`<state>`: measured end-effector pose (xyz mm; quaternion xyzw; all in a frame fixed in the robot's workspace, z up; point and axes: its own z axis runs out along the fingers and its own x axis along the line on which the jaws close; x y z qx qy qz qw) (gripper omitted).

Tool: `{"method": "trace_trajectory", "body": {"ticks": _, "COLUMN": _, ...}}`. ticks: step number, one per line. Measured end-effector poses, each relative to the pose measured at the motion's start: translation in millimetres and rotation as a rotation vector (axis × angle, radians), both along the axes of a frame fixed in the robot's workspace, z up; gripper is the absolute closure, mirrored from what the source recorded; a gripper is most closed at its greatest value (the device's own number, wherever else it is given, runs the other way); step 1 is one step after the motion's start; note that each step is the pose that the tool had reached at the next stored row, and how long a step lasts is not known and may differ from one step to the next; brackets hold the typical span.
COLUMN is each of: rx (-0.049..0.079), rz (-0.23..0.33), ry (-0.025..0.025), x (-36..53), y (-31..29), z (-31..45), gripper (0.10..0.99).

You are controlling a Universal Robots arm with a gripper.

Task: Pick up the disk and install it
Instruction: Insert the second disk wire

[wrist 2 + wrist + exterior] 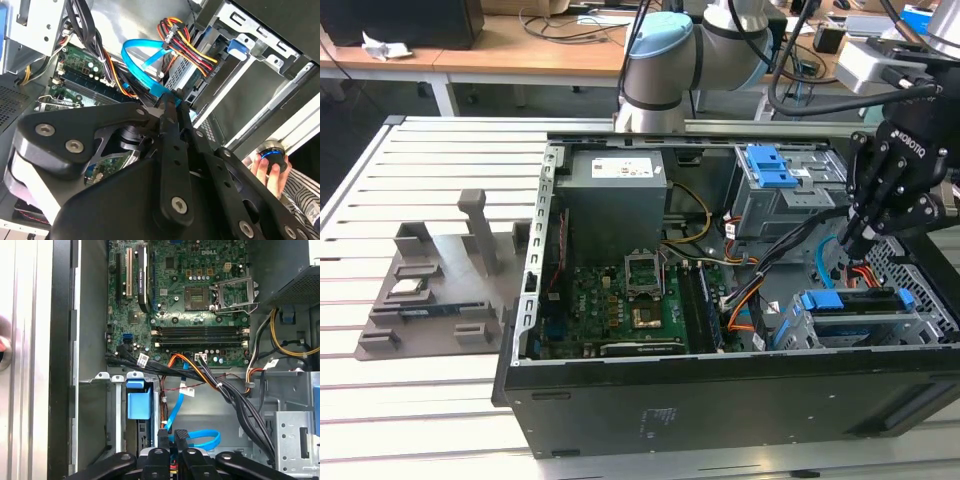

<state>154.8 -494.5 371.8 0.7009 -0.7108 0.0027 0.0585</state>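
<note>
The robot arm [665,60] bends down from the back, with a big grey and light blue joint. Its black gripper [865,235] hangs on the exterior view's right and points down. In both wrist views the two fingers [170,125] are pressed close together at the tips. A person's hand [267,172] shows in the second wrist view, with its fingers curled around something small and round.

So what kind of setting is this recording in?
Most likely a robotics lab or workshop: an opened desktop computer case sits on a slatted metal workbench, with cluttered wooden desks behind and a robot arm over it.
</note>
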Motion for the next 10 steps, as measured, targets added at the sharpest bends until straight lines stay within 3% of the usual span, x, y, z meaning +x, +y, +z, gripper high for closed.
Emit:
{"method": "trace_trajectory", "body": {"ticks": 2, "rx": -0.001, "rz": 0.0, "ry": -0.0001, "x": 0.0, "y": -3.7, "z": -0.2, "gripper": 0.925}}
{"method": "trace_trajectory", "body": {"ticks": 4, "rx": -0.006, "rz": 0.0, "ry": 0.0, "x": 0.0, "y": -15.9, "z": -2.3, "gripper": 0.925}}
{"method": "trace_trajectory", "body": {"ticks": 5, "rx": -0.006, "rz": 0.0, "ry": 0.0001, "x": 0.0, "y": -18.4, "z": -5.9, "gripper": 0.925}}
{"method": "trace_trajectory", "body": {"ticks": 10, "rx": -0.006, "rz": 0.008, "ry": 0.0005, "x": 0.2, "y": -22.4, "z": -17.2, "gripper": 0.925}}
